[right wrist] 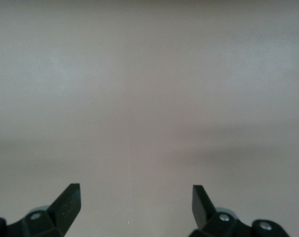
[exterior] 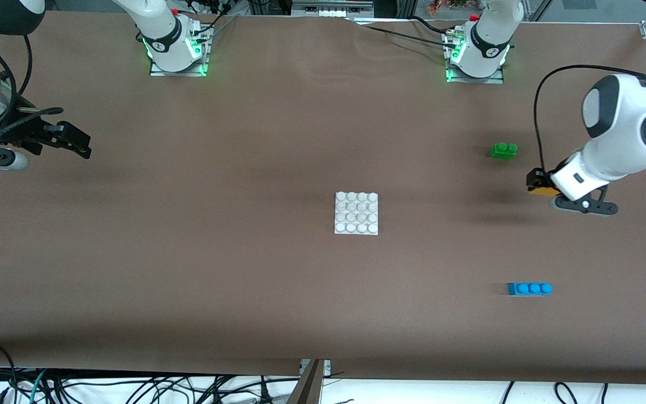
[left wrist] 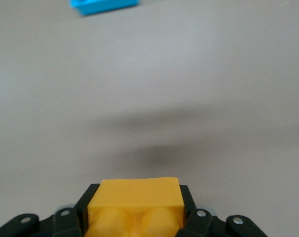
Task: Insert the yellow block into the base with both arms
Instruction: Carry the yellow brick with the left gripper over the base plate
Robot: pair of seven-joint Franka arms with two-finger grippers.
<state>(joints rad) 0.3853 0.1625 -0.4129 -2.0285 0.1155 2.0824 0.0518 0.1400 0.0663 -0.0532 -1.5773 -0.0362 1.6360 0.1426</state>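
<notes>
I see the left end effector (exterior: 537,184) up in the air over the brown desk (exterior: 244,269) at the left arm's end, clamped on the yellow block (exterior: 543,190). In the left wrist view the block (left wrist: 134,205) sits squarely between the two black fingers (left wrist: 85,207), with its two studs facing the camera and a dark shadow on the desk under it. Only a sliver of orange-yellow shows past the wrist in the front view.

The base (exterior: 356,212) lies flat near the middle of the desk, studs up, with nothing on it. It is well apart from the held block, toward the right arm's end from it.

The green brick (exterior: 503,150) rests on the desk near the left end effector, farther from the front camera than the base. The blue brick (exterior: 529,288) lies nearer to the front camera than the base, also toward the left arm's end. I can see an edge of it in the left wrist view too (left wrist: 104,6).

The right end effector (exterior: 79,145) waits over the desk at the right arm's end, well apart from everything. Its fingers (right wrist: 68,203) stand spread apart with nothing between them; the right wrist view shows only bare desk surface.
</notes>
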